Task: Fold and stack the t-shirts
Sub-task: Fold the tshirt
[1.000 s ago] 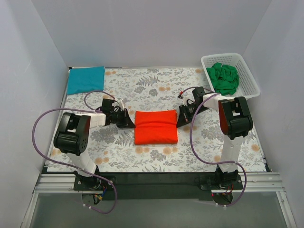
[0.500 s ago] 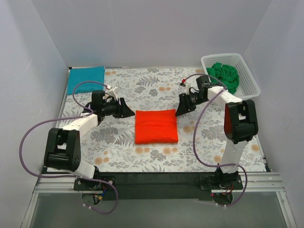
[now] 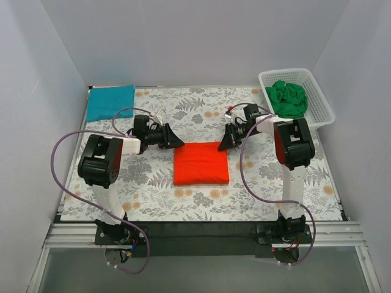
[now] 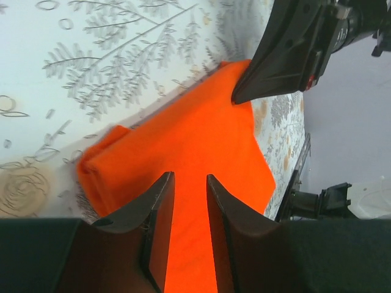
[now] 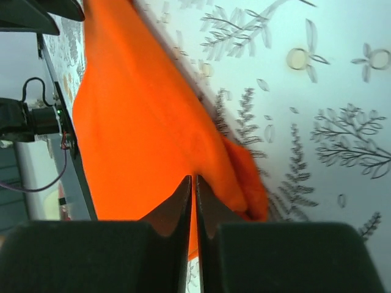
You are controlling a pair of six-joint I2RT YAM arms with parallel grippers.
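Here the orange-red t-shirt [image 3: 200, 165] is lying folded into a flat rectangle on the floral-patterned cloth [image 3: 195, 110], sitting between the two grippers with its far edge at their tips. The left gripper [image 3: 177, 142] is reaching in at the shirt's far left corner. In the left wrist view, this gripper [image 4: 189, 178] is holding its jaws slightly apart, and orange fabric is showing through the narrow gap just ahead of them. The layered, folded edge of the shirt [image 4: 183, 159] is lying to one side of the tips.

The right gripper [image 3: 223, 143] is pointing at the opposite far corner. In the right wrist view, this gripper [image 5: 192, 178] is keeping its jaws drawn almost together, leaving only a hairline slit. The shirt [image 5: 140, 122] is lying right under the tips, but whether any fabric is being pinched cannot be told.

The teal t-shirt [image 3: 110, 102] is lying folded well apart from the left jaws, beyond them and out to their left. The green t-shirt [image 3: 287, 99] is sitting crumpled inside the white basket [image 3: 324, 104], beyond the right jaws and out to their right.
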